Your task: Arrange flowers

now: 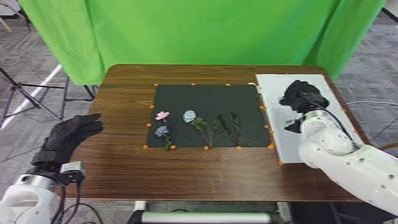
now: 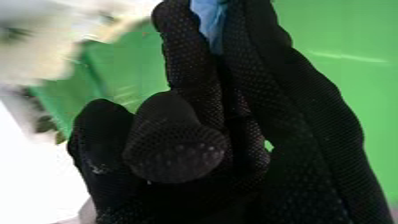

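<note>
On the black mat (image 1: 235,95) lie a pink flower (image 1: 162,115), a pale blue flower (image 1: 189,116) and a purplish flower (image 1: 163,131), with thin green stems (image 1: 205,129) and dark stems (image 1: 234,126) to their right. My right hand (image 1: 305,95) is above the white board, right of the mat, with fingers closed together. In the right wrist view my right hand (image 2: 258,115) has long fingers extended and its thumb across the front; a light blue patch (image 2: 210,22) shows between two fingers, its nature unclear. My left hand (image 1: 69,134) is open at the table's left edge.
The white board (image 1: 282,147) lies along the right side of the brown table (image 1: 195,175). A small dark shadow (image 1: 293,125) is on it beside my right wrist. Orange markers surround the mat. A green curtain (image 1: 213,32) hangs behind the table.
</note>
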Robot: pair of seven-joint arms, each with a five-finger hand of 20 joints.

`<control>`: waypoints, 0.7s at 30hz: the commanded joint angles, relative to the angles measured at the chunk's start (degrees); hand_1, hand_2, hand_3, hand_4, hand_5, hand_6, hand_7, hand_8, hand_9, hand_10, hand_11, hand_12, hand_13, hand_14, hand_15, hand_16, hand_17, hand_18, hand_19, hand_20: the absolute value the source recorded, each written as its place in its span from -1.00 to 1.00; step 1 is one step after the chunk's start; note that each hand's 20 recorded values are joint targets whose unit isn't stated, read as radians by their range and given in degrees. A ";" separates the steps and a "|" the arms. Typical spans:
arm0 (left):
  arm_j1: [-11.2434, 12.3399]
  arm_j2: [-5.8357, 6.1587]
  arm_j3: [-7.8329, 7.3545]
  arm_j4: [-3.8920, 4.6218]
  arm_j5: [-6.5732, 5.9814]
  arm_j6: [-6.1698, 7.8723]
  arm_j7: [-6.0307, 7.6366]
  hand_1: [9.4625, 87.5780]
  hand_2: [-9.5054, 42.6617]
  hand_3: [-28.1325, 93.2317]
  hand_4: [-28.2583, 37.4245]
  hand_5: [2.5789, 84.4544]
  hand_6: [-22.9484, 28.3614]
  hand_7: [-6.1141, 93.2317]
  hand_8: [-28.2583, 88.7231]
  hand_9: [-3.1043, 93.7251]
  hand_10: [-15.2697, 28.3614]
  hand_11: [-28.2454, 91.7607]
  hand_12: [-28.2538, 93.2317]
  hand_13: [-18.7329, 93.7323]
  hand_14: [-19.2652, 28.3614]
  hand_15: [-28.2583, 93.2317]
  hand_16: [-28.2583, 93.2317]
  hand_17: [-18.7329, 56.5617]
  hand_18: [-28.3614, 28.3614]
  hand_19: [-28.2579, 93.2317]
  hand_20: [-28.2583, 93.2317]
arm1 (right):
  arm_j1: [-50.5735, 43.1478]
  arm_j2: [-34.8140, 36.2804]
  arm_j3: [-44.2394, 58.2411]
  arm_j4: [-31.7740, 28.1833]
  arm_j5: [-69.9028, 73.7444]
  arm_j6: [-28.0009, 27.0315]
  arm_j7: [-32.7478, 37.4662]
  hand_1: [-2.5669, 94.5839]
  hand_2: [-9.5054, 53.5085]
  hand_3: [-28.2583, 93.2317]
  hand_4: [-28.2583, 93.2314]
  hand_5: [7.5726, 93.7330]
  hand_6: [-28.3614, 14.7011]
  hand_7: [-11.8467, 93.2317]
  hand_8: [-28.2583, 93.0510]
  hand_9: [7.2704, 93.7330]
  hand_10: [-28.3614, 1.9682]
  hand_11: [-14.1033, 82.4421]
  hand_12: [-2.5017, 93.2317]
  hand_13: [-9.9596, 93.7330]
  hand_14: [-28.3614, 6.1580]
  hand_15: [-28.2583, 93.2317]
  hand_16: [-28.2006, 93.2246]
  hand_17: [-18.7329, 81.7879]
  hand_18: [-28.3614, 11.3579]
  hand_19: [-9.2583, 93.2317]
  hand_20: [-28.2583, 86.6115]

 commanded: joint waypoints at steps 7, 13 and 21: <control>-0.92 0.65 0.66 0.08 0.12 -1.01 -1.30 -0.57 -0.27 0.46 -0.95 0.07 0.07 -0.53 -0.64 0.04 0.45 -0.18 -0.37 0.00 0.65 -0.20 -0.61 -0.32 0.43 -0.37 -0.34 | 21.13 -6.66 -16.48 -7.46 8.81 -9.22 -9.43 0.33 -1.00 0.37 -0.83 0.63 0.40 -0.39 -0.43 0.85 0.14 -0.56 -0.22 0.89 0.59 0.55 -0.01 0.59 -0.31 1.00 0.54; -1.38 0.64 0.76 0.30 0.33 -1.48 -1.69 -0.57 -0.26 0.46 -0.95 0.07 0.07 -0.53 -0.64 0.04 0.45 -0.18 -0.37 0.00 0.65 -0.20 -0.61 -0.32 0.43 -0.37 -0.34 | 22.30 -11.59 -20.44 -5.13 7.49 -12.78 -10.74 0.33 -1.00 0.38 -0.83 0.63 0.41 -0.39 -0.44 0.85 0.15 -0.57 -0.22 0.89 0.57 0.55 -0.01 0.59 -0.31 1.00 0.54; -0.83 0.20 0.34 0.03 0.01 -1.93 -2.33 -0.57 -0.26 0.46 -0.95 0.07 0.07 -0.53 -0.64 0.04 0.45 -0.18 -0.37 0.00 0.65 -0.20 -0.61 -0.32 0.43 -0.37 -0.34 | 21.91 -13.15 -22.35 -3.32 7.92 -15.48 -10.36 0.32 -1.00 0.37 -0.83 0.62 0.42 -0.38 -0.44 0.84 0.16 -0.57 -0.23 0.88 0.57 0.56 -0.01 0.58 -0.31 1.00 0.54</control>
